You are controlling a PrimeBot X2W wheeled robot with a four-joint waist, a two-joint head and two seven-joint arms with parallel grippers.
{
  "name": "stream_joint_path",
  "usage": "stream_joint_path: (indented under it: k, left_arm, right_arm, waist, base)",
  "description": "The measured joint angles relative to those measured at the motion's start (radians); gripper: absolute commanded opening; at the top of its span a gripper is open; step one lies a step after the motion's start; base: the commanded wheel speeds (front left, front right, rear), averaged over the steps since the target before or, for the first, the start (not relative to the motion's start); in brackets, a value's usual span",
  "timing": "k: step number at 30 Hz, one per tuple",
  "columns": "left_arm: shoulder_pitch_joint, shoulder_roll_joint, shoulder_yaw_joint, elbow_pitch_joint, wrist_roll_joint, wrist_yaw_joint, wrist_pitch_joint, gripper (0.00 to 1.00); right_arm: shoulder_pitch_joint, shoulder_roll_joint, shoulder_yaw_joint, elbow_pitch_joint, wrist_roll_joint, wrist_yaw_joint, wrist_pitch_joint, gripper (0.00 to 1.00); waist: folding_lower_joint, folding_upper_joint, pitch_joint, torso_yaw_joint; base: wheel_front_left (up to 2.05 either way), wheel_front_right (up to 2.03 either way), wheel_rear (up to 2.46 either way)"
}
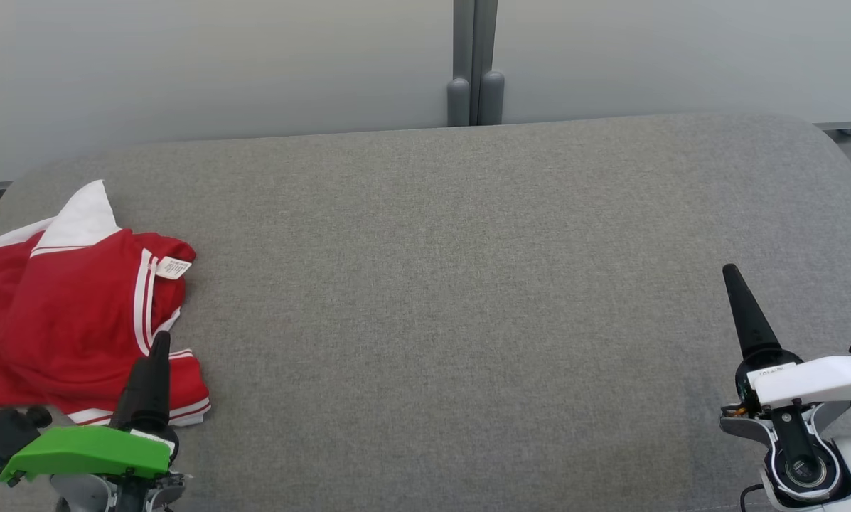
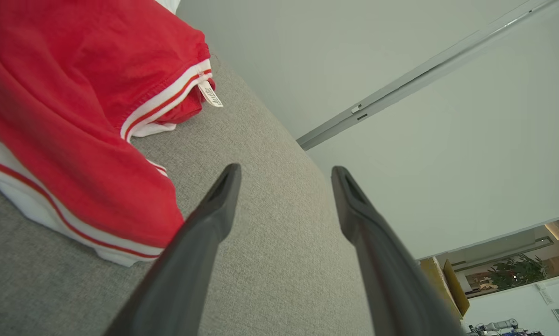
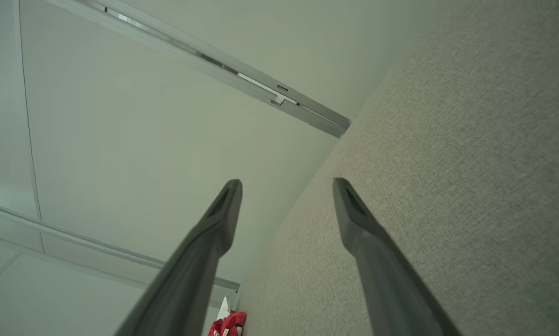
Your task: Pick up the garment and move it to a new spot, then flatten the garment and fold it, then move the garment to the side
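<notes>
Nearest, the left gripper (image 2: 284, 173), under its green housing (image 1: 87, 451), hovers at the near left. Its two dark fingers are spread wide and hold nothing, just beside the hem of the crumpled red garment with white trim (image 1: 70, 320). The right gripper (image 3: 286, 184), at the near right, is equally wide and empty, well apart from the garment. Beyond the far edge, the left wrist view takes in a distant potted plant (image 2: 517, 273). The garment lies on a grey woven fabric surface (image 1: 468, 284), with pale wall panels (image 1: 219, 64) behind.

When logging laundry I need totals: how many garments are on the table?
1. The red garment lies bunched at the table's left end, beside the left gripper; another could hide beneath it.
</notes>
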Motion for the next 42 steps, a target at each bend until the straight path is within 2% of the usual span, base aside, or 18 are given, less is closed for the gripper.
stream_joint_path:
  k: [11, 19, 42]
  left_arm:
    - [-0.001, 0.025, -0.05, -0.035, 0.173, 0.043, -0.038, 1.0]
    - [-0.001, 0.036, -0.068, -0.054, 0.271, 0.07, -0.063, 1.0]
    - [-0.001, 0.06, -0.122, -0.117, 0.544, 0.127, -0.144, 1.0]
  right_arm:
    - [0.0, -0.049, 0.064, -0.027, -0.206, -0.012, -0.041, 1.0]
    - [0.0, -0.053, 0.106, -0.052, -0.308, -0.035, -0.063, 1.0]
    - [0.0, -0.087, 0.192, -0.119, -0.582, -0.072, -0.142, 1.0]
  waist:
    - [0.0, 0.0, 0.0, 0.004]
    - [0.0, 0.0, 0.0, 0.005]
    - [0.0, 0.0, 0.01, 0.012]
  base:
    - [0.0, 0.0, 0.0]
    - [0.0, 0.0, 0.0]
    - [0.0, 0.0, 0.0]
